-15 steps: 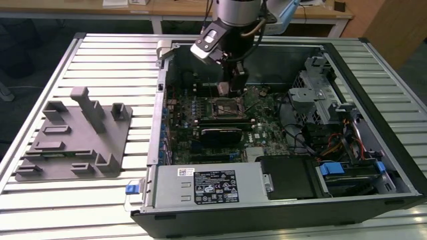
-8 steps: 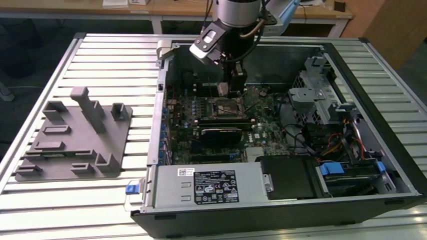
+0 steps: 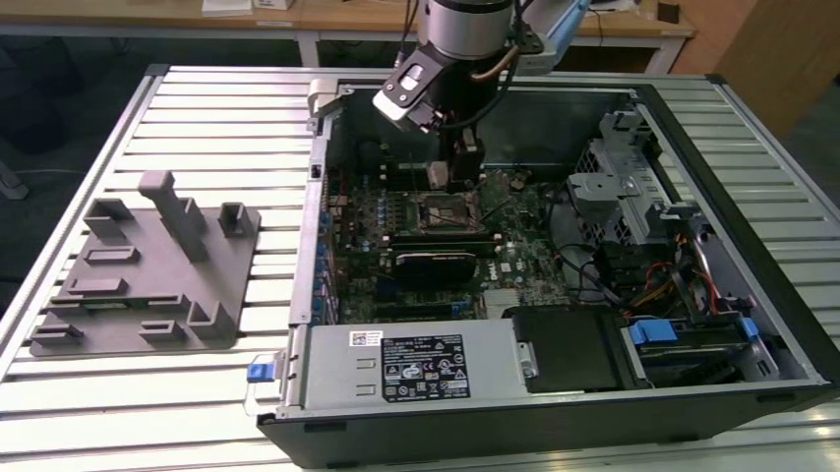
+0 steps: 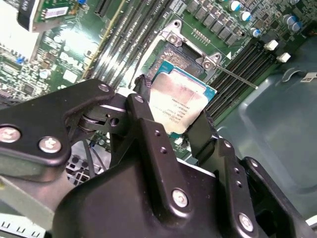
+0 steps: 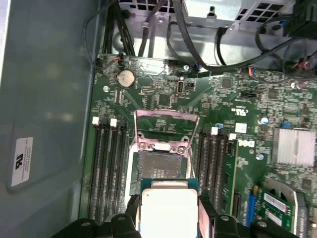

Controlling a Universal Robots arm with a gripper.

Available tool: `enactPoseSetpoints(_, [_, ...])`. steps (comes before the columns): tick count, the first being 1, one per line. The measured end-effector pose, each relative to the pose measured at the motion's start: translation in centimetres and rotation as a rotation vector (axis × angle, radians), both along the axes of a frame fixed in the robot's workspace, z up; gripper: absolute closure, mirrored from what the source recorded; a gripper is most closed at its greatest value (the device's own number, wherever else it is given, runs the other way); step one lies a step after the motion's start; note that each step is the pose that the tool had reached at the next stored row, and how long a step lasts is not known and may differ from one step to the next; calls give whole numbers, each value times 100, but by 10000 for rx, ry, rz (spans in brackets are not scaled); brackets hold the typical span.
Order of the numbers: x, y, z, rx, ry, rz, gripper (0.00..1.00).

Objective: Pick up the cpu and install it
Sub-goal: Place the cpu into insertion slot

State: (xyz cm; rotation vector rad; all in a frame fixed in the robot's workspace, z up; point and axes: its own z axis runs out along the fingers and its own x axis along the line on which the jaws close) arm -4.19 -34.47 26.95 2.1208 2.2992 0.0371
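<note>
The cpu (image 4: 179, 101), a flat square chip with a shiny silver top and a green rim, sits between the two black fingers (image 4: 143, 99) of my gripper (image 4: 171, 113), which is shut on its edges. In the first wrist view the cpu (image 5: 168, 208) hangs just above the near edge of the open motherboard socket (image 5: 159, 166), partly covering it. The socket's metal load plate (image 5: 166, 121) is flipped up. In the exterior view my gripper (image 3: 457, 179) reaches down into the open computer case, right over the socket (image 3: 440, 209).
Memory slots (image 5: 110, 168) flank the socket on both sides. A silver heat sink (image 5: 294, 146) and cables lie nearby. The case holds a power supply (image 3: 407, 364) and a drive cage (image 3: 630, 187). A grey plastic tray with posts (image 3: 145, 275) stands at the exterior view's left.
</note>
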Motion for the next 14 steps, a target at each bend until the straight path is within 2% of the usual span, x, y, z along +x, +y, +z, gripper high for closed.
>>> enactPoseSetpoints(5, [0,-7,-43,216,-4,1,45])
enactPoseSetpoints(7, [0,-11,-60,275,-10,1,45])
enactPoseSetpoints(14, [19,-21,-135,295,-12,1,45])
